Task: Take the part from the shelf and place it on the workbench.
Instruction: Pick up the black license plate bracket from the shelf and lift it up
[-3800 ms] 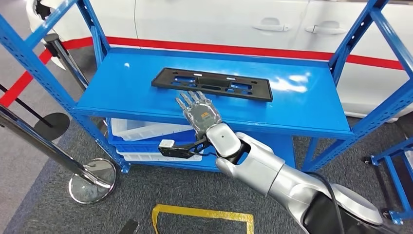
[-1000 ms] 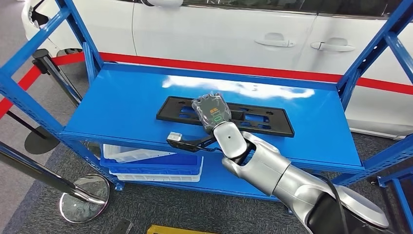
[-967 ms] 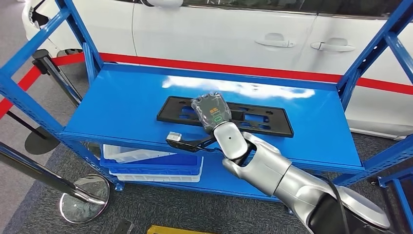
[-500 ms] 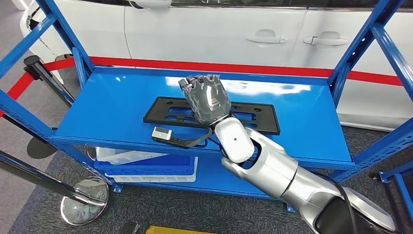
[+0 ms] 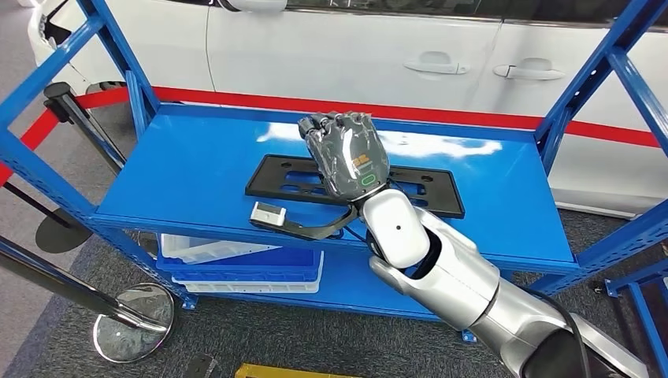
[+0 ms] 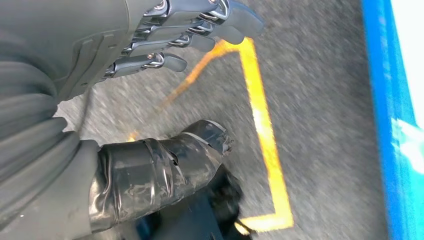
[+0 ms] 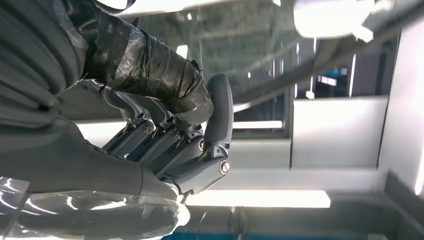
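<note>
Right hand [image 5: 346, 153] raised above the part [image 5: 425, 190] on the shelf [image 5: 197, 169], fingers curled in, nothing held.

Head view: the part, a long flat black frame with rectangular cut-outs, lies flat on the blue shelf deck near mid-deck; the hand covers its middle and looks lifted clear of it, though contact cannot be ruled out from this angle. A white car [image 5: 331, 55] behind a red barrier belt stands behind the shelf; a white bin [image 5: 236, 264] sits on the lower level. Right wrist view: the fingers [image 7: 215, 110] are folded tight against the taped thumb, empty. Left wrist view: the left hand [image 6: 165, 85] hangs over grey carpet with yellow tape [image 6: 262, 125], fingers spread apart and empty.
</note>
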Robot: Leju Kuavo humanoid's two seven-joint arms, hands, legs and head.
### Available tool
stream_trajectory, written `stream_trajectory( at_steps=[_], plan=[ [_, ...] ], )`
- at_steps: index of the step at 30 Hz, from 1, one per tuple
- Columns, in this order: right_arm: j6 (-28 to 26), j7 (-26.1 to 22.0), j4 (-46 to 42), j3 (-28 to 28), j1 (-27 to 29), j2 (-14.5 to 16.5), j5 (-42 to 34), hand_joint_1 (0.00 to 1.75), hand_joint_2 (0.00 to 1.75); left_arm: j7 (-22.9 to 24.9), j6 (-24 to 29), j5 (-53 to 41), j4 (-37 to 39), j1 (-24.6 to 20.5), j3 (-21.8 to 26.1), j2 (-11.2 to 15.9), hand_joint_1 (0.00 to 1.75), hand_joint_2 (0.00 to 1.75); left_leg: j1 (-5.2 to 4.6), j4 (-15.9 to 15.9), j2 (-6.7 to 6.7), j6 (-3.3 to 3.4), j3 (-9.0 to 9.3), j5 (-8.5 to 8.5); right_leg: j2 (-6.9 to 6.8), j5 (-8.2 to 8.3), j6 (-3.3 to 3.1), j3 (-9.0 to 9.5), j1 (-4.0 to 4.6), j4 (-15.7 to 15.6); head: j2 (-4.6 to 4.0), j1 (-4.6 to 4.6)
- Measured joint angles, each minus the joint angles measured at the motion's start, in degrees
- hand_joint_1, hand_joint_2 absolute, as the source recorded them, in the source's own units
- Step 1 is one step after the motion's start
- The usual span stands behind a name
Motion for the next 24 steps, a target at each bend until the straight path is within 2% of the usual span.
stream_trajectory(
  at_steps=[1, 2, 4, 6, 8, 10, 12, 13, 14, 15, 16, 17, 19, 20, 22, 24],
  plan=[
    [1.50, -0.13, 0.01, 0.04, 0.12, -0.04, -0.71, 0.44, 1.75, -0.66, -0.89, 0.21, 0.00, 0.00, 0.01, -0.01, 0.00, 1.75, 0.04, 0.12, -0.04, -0.08, 0.00, -0.05, -0.04, 1.69, 0.12, 1.36, -0.21, -2.59, 0.00, 0.01],
    [3.49, -0.22, 0.03, 0.10, 0.10, -0.05, -1.72, 0.00, 1.75, -1.19, -1.51, 0.36, 0.00, 0.00, 0.01, -0.02, 0.00, 1.75, 0.08, 0.30, -0.08, -0.24, -0.02, -0.16, -0.07, 3.47, 0.19, 3.34, -0.40, -6.50, 0.00, 0.01],
    [9.11, -0.23, 0.26, 0.29, -0.08, 0.01, -4.67, 0.00, 1.75, -1.39, -1.79, 0.80, 0.00, -0.11, 0.01, -0.03, 0.00, 0.87, -0.08, 0.83, -0.19, -0.80, -0.33, -0.40, -0.08, 5.50, 0.00, 6.77, -0.40, -13.18, 0.00, -0.03],
    [14.32, -0.06, 1.08, 0.63, -0.16, 0.09, -7.80, 0.00, 1.75, -0.21, -0.95, 0.95, 0.00, -0.19, 0.00, -0.03, 0.00, 0.00, -0.14, 0.98, -0.27, -1.43, -0.66, -0.35, -0.05, 5.53, -0.57, 7.47, -0.06, -14.79, 0.00, -0.07],
    [17.52, 0.07, 2.50, 1.26, -0.23, 0.23, -10.42, 0.00, 1.75, 0.82, 0.02, 0.80, 0.00, -0.18, 0.00, -0.02, 0.00, 0.00, 0.09, 1.02, -0.27, -2.02, -0.85, -0.42, -0.08, 5.87, -1.36, 7.35, -0.04, -15.06, 0.00, -0.06],
    [19.63, -0.08, 4.28, 2.09, -0.34, 0.63, -12.71, 0.00, 1.75, 0.99, 0.53, 0.63, 0.00, -0.22, 0.00, -0.03, 0.00, 0.00, 0.21, 3.62, -0.22, -2.53, -2.10, -2.20, -0.22, 6.18, -2.09, 7.40, -0.18, -15.45, 0.00, -0.23],
    [21.44, -0.34, 6.48, 3.07, -0.26, 1.10, -14.89, 0.00, 1.75, 1.12, 0.83, 0.57, 0.00, -0.26, -0.01, -0.04, 0.00, 0.00, 0.26, 10.38, -0.20, -2.88, -5.26, -5.55, -0.40, 6.22, -2.45, 7.37, -0.06, -15.51, 0.00, -0.40],
    [22.32, -0.47, 7.70, 3.59, -0.12, 1.30, -15.96, 0.00, 1.75, 1.24, 1.06, 0.55, 0.00, -0.23, -0.01, -0.04, 0.00, 0.00, 0.26, 13.81, -0.19, -2.98, -6.91, -6.76, -0.46, 6.20, -2.54, 7.35, 0.06, -15.50, 0.00, -0.42],
    [23.30, -0.65, 9.04, 4.14, 0.05, 1.46, -17.10, 0.00, 1.75, 1.37, 1.36, 0.50, 0.00, -0.18, -0.01, -0.03, 0.00, 0.00, 0.26, 15.90, -0.19, -3.01, -7.98, -7.11, -0.50, 6.18, -2.58, 7.34, 0.17, -15.48, 0.00, -0.41],
    [24.29, -0.88, 10.27, 4.61, 0.20, 1.62, -18.17, 0.00, 1.75, 1.45, 1.72, 0.43, 0.00, -0.14, -0.01, -0.03, 0.00, 0.00, 0.26, 15.78, -0.19, -2.95, -8.03, -6.34, -0.51, 6.16, -2.60, 7.34, 0.27, -15.46, 0.00, -0.40],
    [25.19, -1.10, 11.33, 4.96, 0.29, 1.79, -19.09, 0.00, 1.75, 1.48, 2.11, 0.36, 0.00, -0.12, -0.01, -0.02, 0.00, 0.00, 0.25, 13.52, -0.19, -2.80, -7.04, -4.69, -0.50, 6.14, -2.61, 7.35, 0.32, -15.44, 0.00, -0.40],
    [25.99, -1.27, 12.29, 5.22, 0.33, 1.98, -19.91, 0.00, 1.75, 1.49, 2.48, 0.27, 0.01, -0.14, -0.01, 0.01, 0.00, 0.00, 0.23, 9.61, -0.19, -2.57, -5.27, -2.68, -0.48, 6.12, -2.60, 7.36, 0.35, -15.42, 0.00, -0.40],
    [27.06, -1.33, 13.86, 5.58, 0.29, 2.37, -21.11, 0.00, 1.75, 1.58, 3.12, 0.09, 0.02, -0.28, -0.02, 0.06, 0.00, 0.00, -0.04, 2.86, -0.25, -2.12, -2.09, -0.33, -0.42, 6.09, -2.40, 7.22, 0.55, -15.37, 0.00, -0.39],
    [27.50, -1.27, 14.68, 5.81, 0.30, 2.55, -21.62, 0.00, 1.75, 1.71, 3.35, 0.01, 0.02, -0.34, -0.02, 0.08, 0.00, 0.00, -0.20, 1.13, -0.30, -1.95, -1.30, 0.00, -0.40, 6.12, -2.22, 7.15, 0.60, -15.40, 0.00, -0.38],
    [28.39, -1.12, 16.26, 6.37, 0.38, 2.87, -22.48, 0.00, 1.75, 1.98, 3.71, -0.04, 0.02, -0.33, -0.03, 0.09, 0.00, 0.00, -0.32, 0.59, -0.38, -1.57, -1.10, 0.02, -0.39, 6.22, -1.76, 7.15, 0.58, -15.59, 0.00, -0.34],
    [29.01, -1.04, 17.76, 6.79, 0.52, 3.20, -23.13, 0.00, 1.75, 2.13, 4.06, -0.08, 0.02, -0.29, -0.03, 0.10, 0.00, 0.00, -0.11, 0.05, -0.33, -0.99, -0.84, 0.32, -0.42, 5.35, -1.24, 6.75, 0.51, -14.65, 0.00, -0.30]
  ],
)
